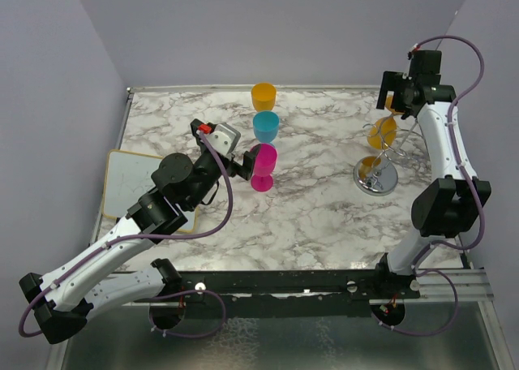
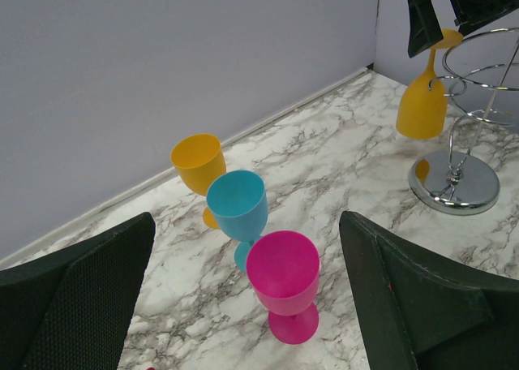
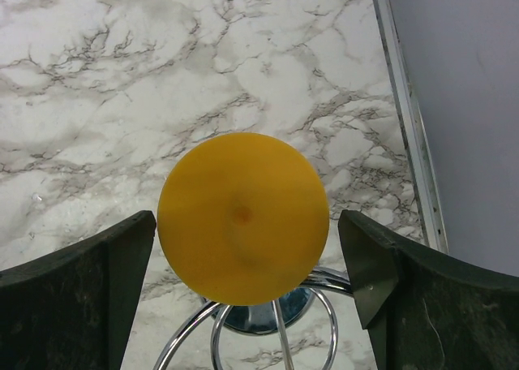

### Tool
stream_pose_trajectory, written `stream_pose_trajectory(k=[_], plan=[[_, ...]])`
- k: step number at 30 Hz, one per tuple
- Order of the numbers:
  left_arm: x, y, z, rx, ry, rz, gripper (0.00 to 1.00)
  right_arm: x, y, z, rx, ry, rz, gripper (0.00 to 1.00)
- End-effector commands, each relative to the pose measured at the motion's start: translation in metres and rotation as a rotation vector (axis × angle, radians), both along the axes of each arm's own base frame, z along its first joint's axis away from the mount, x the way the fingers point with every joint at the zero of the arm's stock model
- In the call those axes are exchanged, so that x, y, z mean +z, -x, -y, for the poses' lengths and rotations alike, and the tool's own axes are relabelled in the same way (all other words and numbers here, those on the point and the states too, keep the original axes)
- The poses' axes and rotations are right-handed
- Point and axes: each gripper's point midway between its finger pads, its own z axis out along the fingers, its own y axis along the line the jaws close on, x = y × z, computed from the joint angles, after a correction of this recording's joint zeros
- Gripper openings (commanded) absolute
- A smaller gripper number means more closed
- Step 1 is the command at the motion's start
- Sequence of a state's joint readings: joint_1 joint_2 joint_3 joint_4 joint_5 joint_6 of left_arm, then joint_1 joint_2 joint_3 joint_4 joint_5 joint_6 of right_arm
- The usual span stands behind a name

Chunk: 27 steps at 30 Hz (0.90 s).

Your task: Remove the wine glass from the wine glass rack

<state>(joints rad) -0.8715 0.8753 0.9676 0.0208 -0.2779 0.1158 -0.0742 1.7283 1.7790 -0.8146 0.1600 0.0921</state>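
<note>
Near the surface [image 1: 324,216]'s right edge, approach step: right gripper [image 3: 247,232] gapes empty over the wine glass [image 3: 243,212]; next, clamp it, unhook from wine glass rack [image 1: 375,177].

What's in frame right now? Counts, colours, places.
wine glass: 1, orange, hanging upside down on the rack
wine glass rack: 1, shiny silver, right side of table
standing orange glass: 1, orange, upright, mid-table, farthest back
blue glass: 1, blue, upright, middle of that row
magenta glass: 1, magenta, upright, nearest in row
board: 1, white, tan-edged, table's left edge
table: 1, white-grey marble
left gripper: 1, black, open, by the magenta glass
right gripper: 1, black, open, astride the hanging glass's foot
</note>
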Motion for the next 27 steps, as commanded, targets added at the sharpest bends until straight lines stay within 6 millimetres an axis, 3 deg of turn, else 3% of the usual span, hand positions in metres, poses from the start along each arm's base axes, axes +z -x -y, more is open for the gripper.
stream_pose_trajectory(k=[1,27], plan=[[0.002,0.000,0.001,-0.009,0.008,0.014,1.00,-0.008,-0.003,-0.004,0.019,-0.035,-0.012,0.96],[0.002,0.001,0.004,-0.021,0.010,0.010,1.00,0.017,-0.006,-0.005,0.025,-0.034,0.052,0.77]])
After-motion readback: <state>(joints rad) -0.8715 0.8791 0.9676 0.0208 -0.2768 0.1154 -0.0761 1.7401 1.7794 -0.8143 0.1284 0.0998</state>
